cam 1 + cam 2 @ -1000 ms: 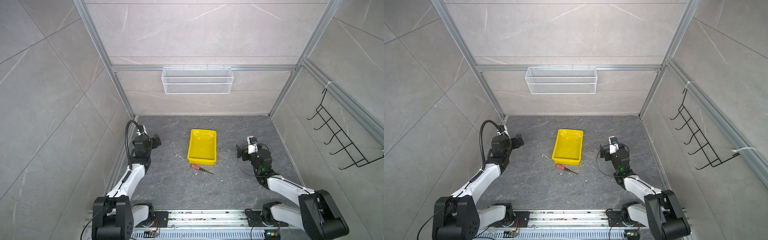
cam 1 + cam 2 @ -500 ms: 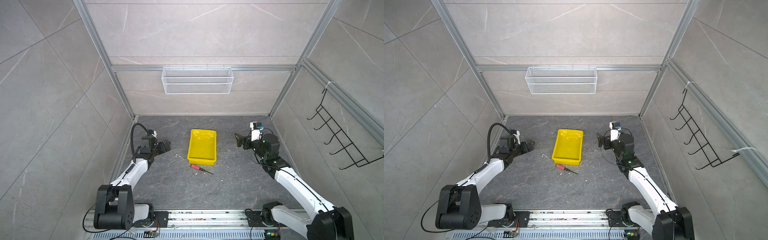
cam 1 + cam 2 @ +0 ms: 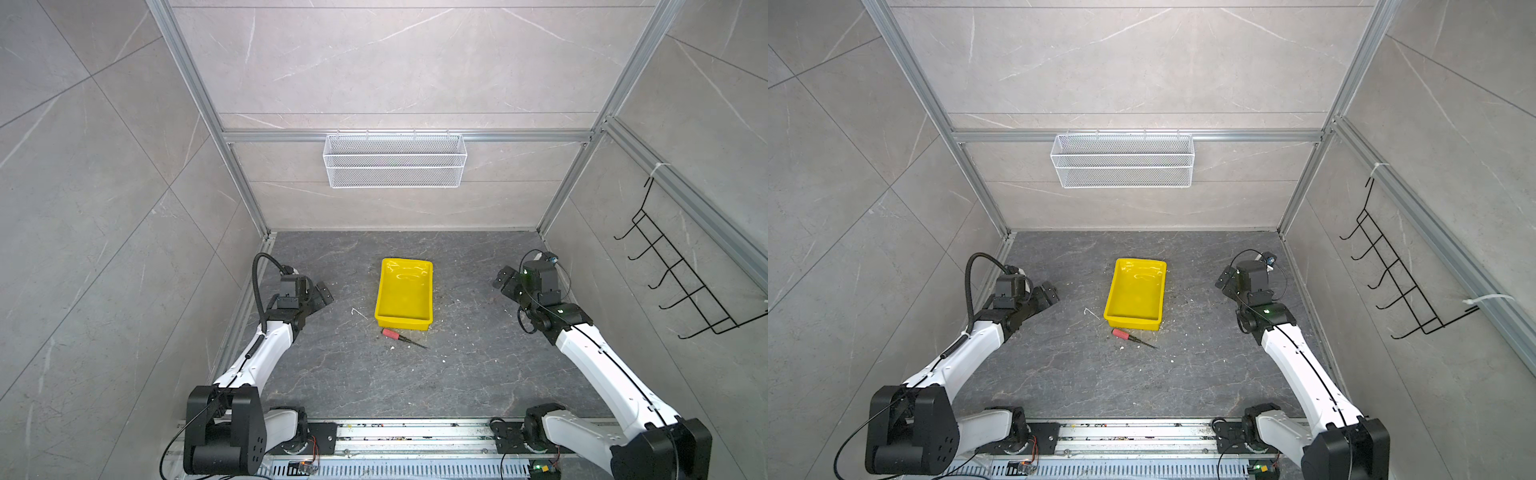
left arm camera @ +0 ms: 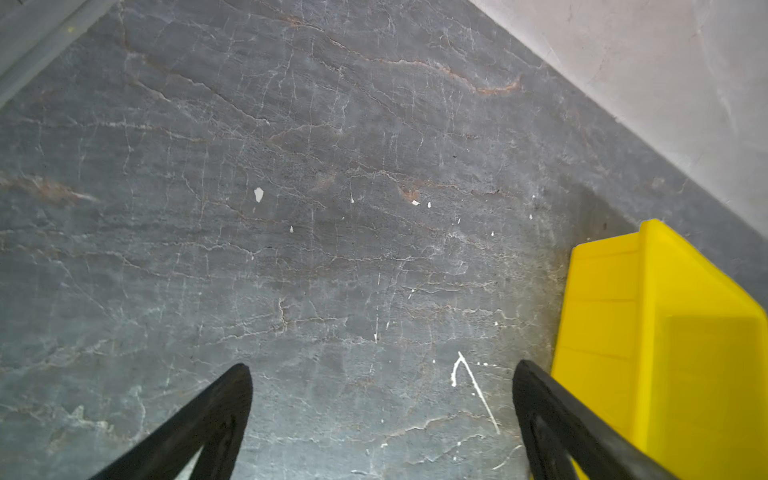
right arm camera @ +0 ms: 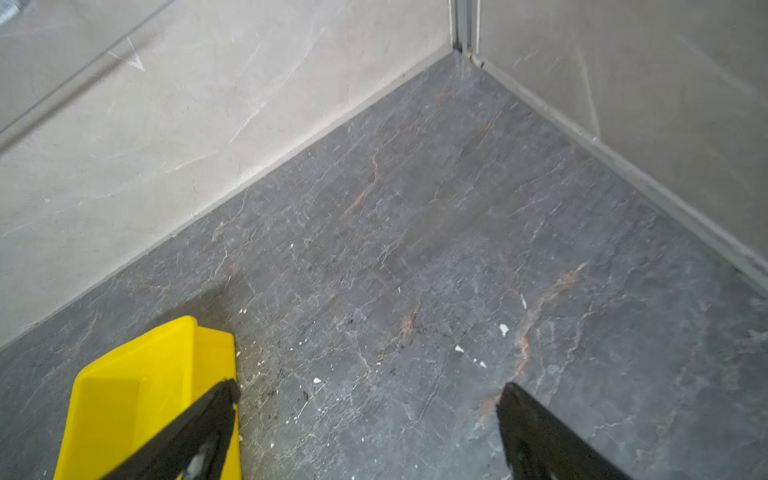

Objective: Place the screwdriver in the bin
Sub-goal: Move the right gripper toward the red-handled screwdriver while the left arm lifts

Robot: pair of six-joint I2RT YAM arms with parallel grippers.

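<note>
The screwdriver (image 3: 401, 337) (image 3: 1132, 337), with a red handle and a thin black shaft, lies flat on the dark floor just in front of the bin's near end. The bin (image 3: 403, 325) (image 3: 1133, 322) is a shallow yellow tray with nothing in it. My left gripper (image 3: 322, 293) (image 3: 1047, 293) hovers open to the left of the bin, with only floor between its fingers (image 4: 382, 366) and the bin's wall (image 4: 665, 332) beside one fingertip. My right gripper (image 3: 505, 282) (image 3: 1225, 282) stands open to the right of the bin, and floor shows between its fingers (image 5: 370, 385). The screwdriver is out of both wrist views.
A white wire basket (image 3: 395, 160) hangs on the back wall. A black hook rack (image 3: 681, 286) is fixed to the right wall. A small bent white wire (image 3: 357, 311) (image 4: 469, 382) lies left of the bin, and white flecks dot the floor.
Both arms have shifted from their earlier poses. The left gripper tipped down and moved toward the bin. The right gripper swung back and toward the right wall. Screwdriver and bin have not moved.
</note>
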